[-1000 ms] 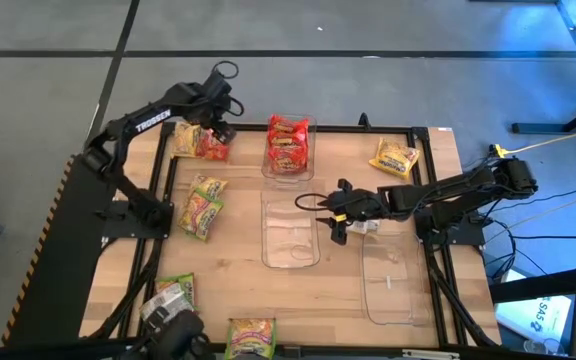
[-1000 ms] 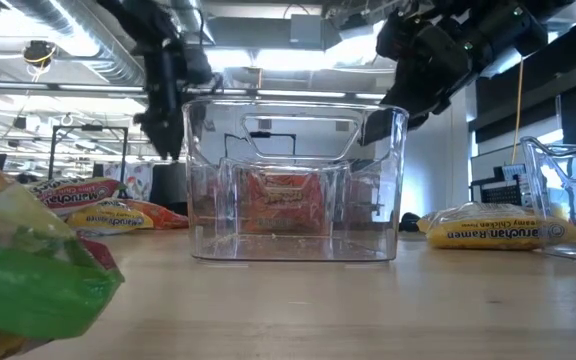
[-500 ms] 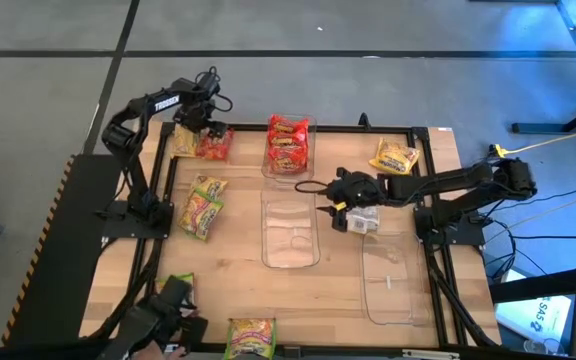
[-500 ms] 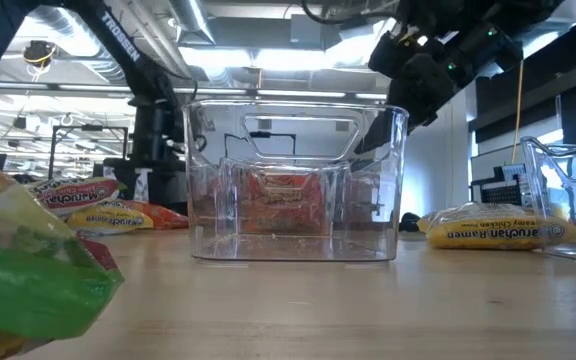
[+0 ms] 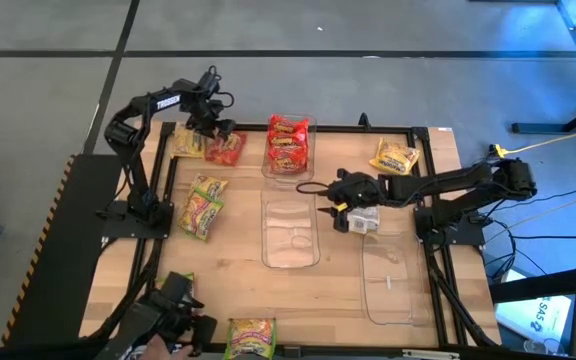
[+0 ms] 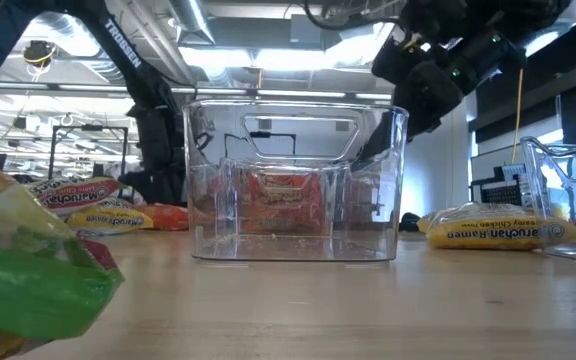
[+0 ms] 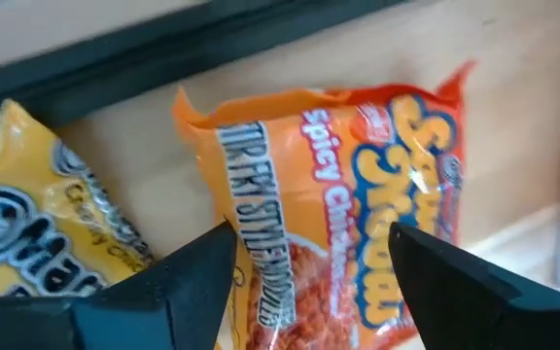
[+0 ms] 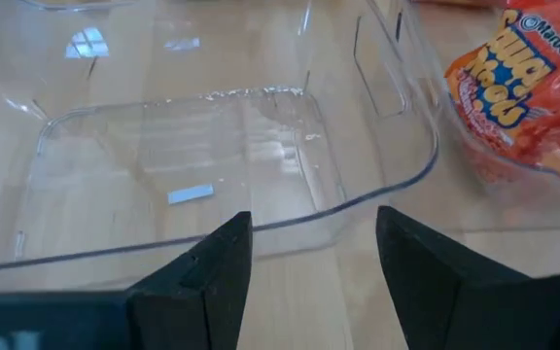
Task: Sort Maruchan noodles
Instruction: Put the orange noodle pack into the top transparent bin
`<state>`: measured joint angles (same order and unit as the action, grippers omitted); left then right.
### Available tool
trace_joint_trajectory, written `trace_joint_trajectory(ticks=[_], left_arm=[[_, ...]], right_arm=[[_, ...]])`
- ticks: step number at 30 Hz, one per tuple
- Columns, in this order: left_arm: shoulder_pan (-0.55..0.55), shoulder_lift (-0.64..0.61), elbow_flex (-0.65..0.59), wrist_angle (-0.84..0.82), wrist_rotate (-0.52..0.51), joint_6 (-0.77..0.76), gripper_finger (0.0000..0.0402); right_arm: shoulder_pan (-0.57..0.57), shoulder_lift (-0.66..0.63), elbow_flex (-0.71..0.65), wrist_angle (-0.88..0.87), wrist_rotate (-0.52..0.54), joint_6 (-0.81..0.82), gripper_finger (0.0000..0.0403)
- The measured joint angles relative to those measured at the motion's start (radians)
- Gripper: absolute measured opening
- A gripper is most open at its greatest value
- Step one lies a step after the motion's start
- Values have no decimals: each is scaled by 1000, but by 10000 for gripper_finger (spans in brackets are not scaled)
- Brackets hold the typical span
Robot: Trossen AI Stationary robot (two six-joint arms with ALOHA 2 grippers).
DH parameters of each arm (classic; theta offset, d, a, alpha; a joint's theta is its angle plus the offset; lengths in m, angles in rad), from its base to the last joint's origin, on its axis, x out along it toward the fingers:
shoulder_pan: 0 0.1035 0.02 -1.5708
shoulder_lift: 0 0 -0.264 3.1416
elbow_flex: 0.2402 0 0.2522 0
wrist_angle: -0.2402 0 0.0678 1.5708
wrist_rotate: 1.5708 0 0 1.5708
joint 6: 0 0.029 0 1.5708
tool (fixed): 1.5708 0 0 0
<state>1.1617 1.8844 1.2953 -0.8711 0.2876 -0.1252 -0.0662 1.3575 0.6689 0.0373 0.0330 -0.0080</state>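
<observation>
My left gripper [image 5: 218, 132] is open at the table's far left. In the left wrist view its fingers [image 7: 309, 267] stand on either side of an orange-red Maruchan packet [image 7: 358, 194], which lies flat on the wood beside a yellow packet [image 7: 27, 224]. My right gripper [image 5: 330, 205] is open and empty, and hovers over the right rim of the middle clear bin [image 8: 183, 156]. Red packets [image 5: 288, 143] sit in the far clear bin. Another yellow packet [image 5: 395, 158] lies at the far right. Green/pink packets [image 5: 203, 205] lie at the left. My left gripper comes at the orange-red packet [image 5: 228, 150] from above, pointing down, with one finger [image 7: 188, 282] on each side of it. I cannot tell whether the fingers touch the wrapper. The packet lies flat on the table.
A third clear bin [image 5: 388, 275] stands near the right edge. More packets [image 5: 251, 335] lie at the near edge, one [image 6: 28, 270] close in front of the low camera. A dark shape [image 5: 173, 318] shows at the near left corner. The black frame rail runs just behind the far-left packets.
My left gripper has come down from well above the table onto the far-left packets and now straddles the orange-red one. My right gripper shifted a little toward the far edge and turned early in the second, then kept still. The orange-red packet has shifted a little to the right.
</observation>
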Motion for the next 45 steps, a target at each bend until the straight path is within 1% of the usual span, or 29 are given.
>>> trace_joint_trajectory(ticks=[3, 6, 10, 13, 19, 22, 26, 32, 35, 40, 45], left_arm=[[-7, 23, 0, -8, -11, -3, 254], [-24, 48, 1, -18, 19, -21, 246], [-41, 50, 2, -22, -1, -28, 229], [-45, 51, 2, -25, 3, -30, 204], [-63, 51, 3, -22, 15, -26, 140], [-69, 51, 2, -24, 28, -54, 112], [-83, 51, 2, -25, 36, -56, 82], [-113, 34, 0, -23, 26, -31, 45], [-139, 5, -2, -28, -14, -24, 34], [-184, -64, -2, -27, -66, -18, 32], [-236, -170, -2, -59, -117, -19, 32]], right_arm=[[0, 0, -26, 25, 0, 1, 193], [0, 0, -35, 29, 0, 2, 193], [0, 0, -35, 32, 0, -3, 193], [0, 0, -35, 43, 0, -23, 193], [0, 0, -35, 86, 0, -50, 193], [0, 0, -35, 98, 0, -51, 193], [0, 0, -35, 127, -3, -51, 193], [0, 0, -35, 151, -45, -51, 193], [1, 0, -35, 151, -45, -51, 193], [1, 0, -35, 150, -45, -53, 193], [1, 0, -35, 149, -45, -49, 193]])
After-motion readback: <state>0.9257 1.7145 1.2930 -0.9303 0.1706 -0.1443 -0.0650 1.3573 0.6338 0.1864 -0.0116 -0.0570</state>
